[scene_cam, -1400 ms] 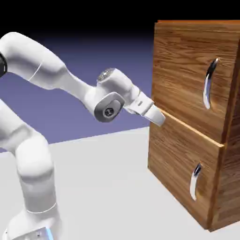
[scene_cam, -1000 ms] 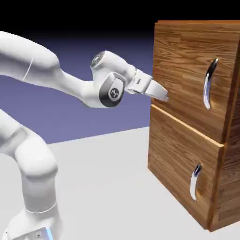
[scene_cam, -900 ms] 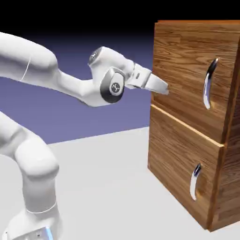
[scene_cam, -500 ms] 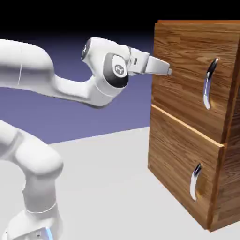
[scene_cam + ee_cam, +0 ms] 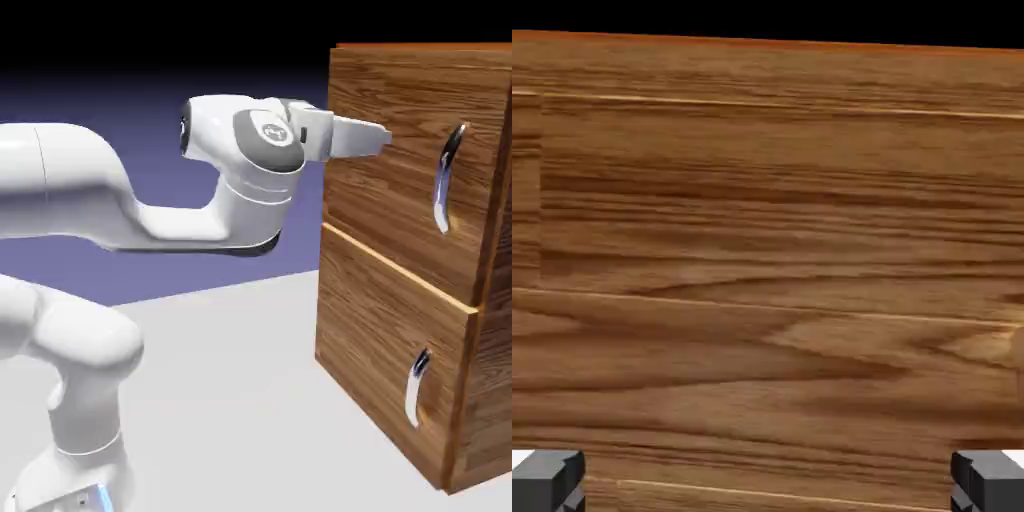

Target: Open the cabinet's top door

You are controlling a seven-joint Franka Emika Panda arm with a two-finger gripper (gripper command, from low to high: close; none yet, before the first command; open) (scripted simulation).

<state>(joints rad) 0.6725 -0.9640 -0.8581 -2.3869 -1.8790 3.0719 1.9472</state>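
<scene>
At the left of the exterior view the white robot arm (image 5: 120, 215) rises from the grey bench (image 5: 230, 400) and bends to the right. Its hand (image 5: 380, 137) points level, toward three o'clock, and its tip shows in front of the left part of the upper panel. The hand is released and grasps nothing: in the hand view the two grey fingertips (image 5: 547, 480) stand wide apart at the lower corners, with only wood between them.

The tall boxy cabinet of brown wood grain (image 5: 415, 260) fills the right side of the exterior view. The top door (image 5: 400, 110), the larger upper panel, appears shut, flush with the front. Its curved silver bar handle (image 5: 446, 178) lies at about four o'clock from the hand, apart from it and slightly lower. The long axis of the handle runs nearly upright, from twelve to six o'clock.

This relation decides the coming move, in my judgement: the hand must travel further right and a little down, and the fingers should stand on both sides of the upright bar. From these pictures I cannot tell if the fingers are already turned for this.

Nothing stands between the hand and the handle. The shorter lower panel (image 5: 385, 350) carries a similar silver handle (image 5: 416, 385), at about five o'clock from the hand, which must not be confused with the upper one.
</scene>
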